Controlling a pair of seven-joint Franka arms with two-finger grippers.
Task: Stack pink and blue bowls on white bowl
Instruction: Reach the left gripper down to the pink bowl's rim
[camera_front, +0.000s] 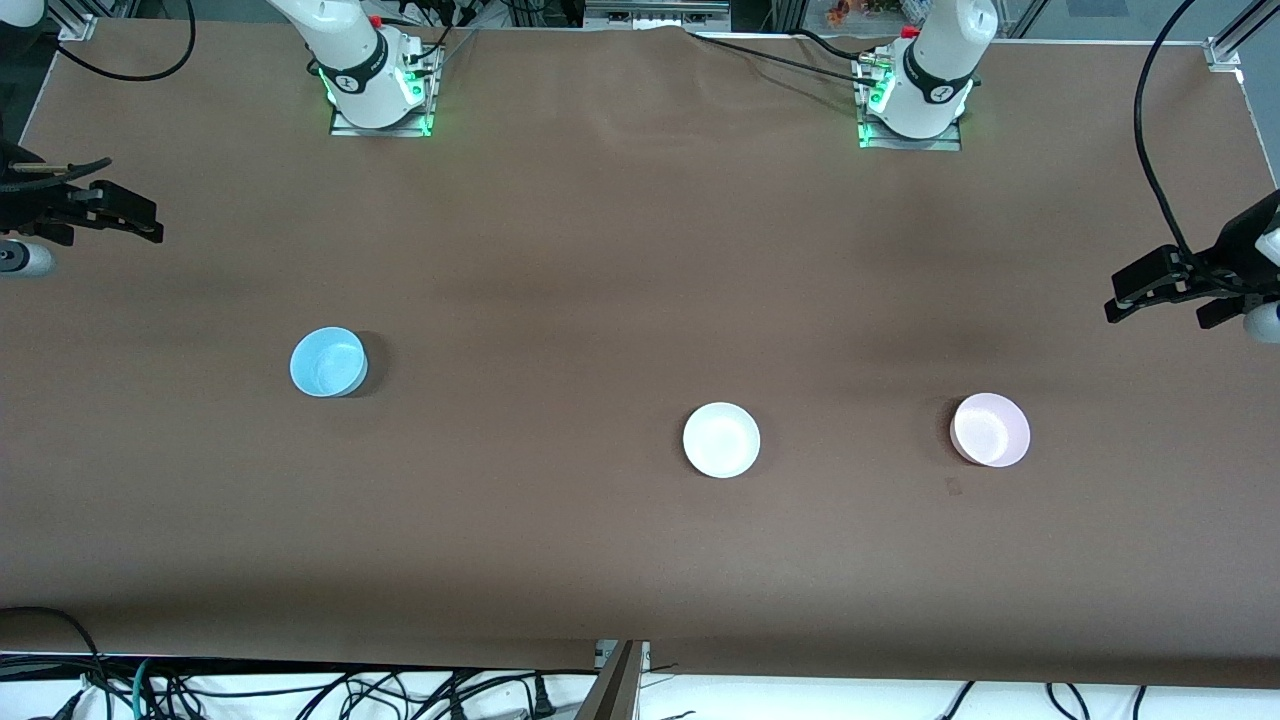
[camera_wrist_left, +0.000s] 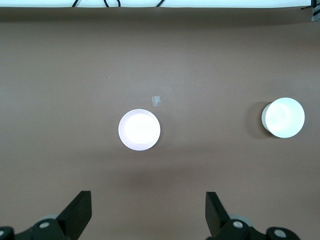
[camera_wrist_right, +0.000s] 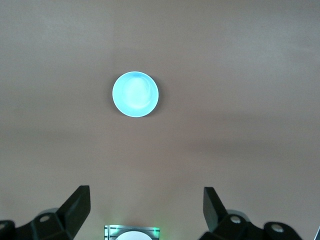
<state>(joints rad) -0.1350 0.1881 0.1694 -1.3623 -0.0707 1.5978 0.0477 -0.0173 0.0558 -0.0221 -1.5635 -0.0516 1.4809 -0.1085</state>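
Sitting apart on the brown table (camera_front: 600, 250), the blue bowl (camera_front: 328, 362) is lying at four o'clock from the wide-open, empty right gripper (camera_front: 125, 222), the white bowl (camera_front: 721, 440) and pink bowl (camera_front: 990, 430) at eight o'clock from the equally open, empty left gripper (camera_front: 1165, 290).

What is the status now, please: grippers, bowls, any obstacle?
Left gripper open, right gripper open, both high over the table ends, empty. Blue bowl, white bowl, pink bowl apart on the table, nothing stacked. Nothing between the bowls.
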